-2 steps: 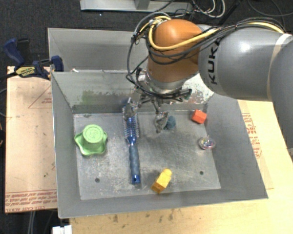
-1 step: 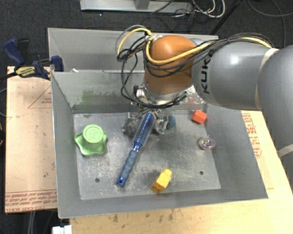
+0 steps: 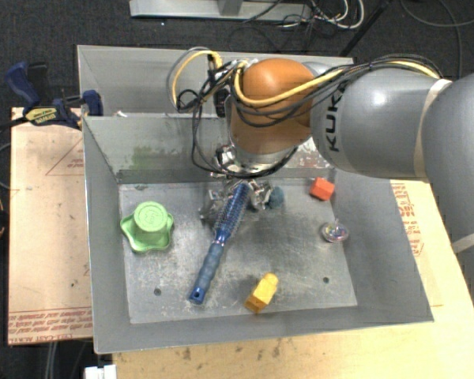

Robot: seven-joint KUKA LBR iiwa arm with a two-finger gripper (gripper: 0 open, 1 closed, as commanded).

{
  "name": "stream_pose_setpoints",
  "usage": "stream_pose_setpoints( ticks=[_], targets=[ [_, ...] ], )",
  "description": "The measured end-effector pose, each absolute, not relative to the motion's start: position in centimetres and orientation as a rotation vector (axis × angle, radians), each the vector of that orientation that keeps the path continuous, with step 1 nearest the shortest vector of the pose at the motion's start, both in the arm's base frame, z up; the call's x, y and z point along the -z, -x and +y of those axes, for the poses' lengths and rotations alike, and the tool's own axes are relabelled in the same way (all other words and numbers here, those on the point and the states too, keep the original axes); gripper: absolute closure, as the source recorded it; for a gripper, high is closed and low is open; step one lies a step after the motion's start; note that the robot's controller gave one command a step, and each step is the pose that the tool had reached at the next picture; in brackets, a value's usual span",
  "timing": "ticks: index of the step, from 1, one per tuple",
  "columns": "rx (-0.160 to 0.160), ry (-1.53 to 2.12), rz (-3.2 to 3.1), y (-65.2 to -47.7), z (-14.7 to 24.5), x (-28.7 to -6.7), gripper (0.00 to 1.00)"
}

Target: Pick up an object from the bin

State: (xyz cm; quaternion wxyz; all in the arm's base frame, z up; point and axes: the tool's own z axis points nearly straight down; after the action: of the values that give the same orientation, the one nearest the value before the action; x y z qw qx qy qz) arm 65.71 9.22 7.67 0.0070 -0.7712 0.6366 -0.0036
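My gripper [image 3: 240, 181] hangs under the arm's wrist at the back middle of the bin, right over the bristle end of a long blue brush [image 3: 218, 243]. The brush lies slantwise, its handle tip pointing toward the front left of the bin. Its upper end is partly hidden beneath the gripper. A small dark teal piece [image 3: 276, 198] sits just right of the gripper. A little further right lies a small orange-red block [image 3: 322, 189].
A green flower-shaped lid [image 3: 148, 227] rests at the left. A yellow piece [image 3: 261, 290] lies near the front wall, and a small shiny round thing [image 3: 333, 232] at the right. The arm and its orange cover overhang the back of the bin.
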Motion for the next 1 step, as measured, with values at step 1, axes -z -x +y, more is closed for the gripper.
stream_pose_setpoints(
  ticks=[1],
  targets=[
    [0.011,2.411,1.99,-65.78,9.27,-7.86,1.0]
  ],
)
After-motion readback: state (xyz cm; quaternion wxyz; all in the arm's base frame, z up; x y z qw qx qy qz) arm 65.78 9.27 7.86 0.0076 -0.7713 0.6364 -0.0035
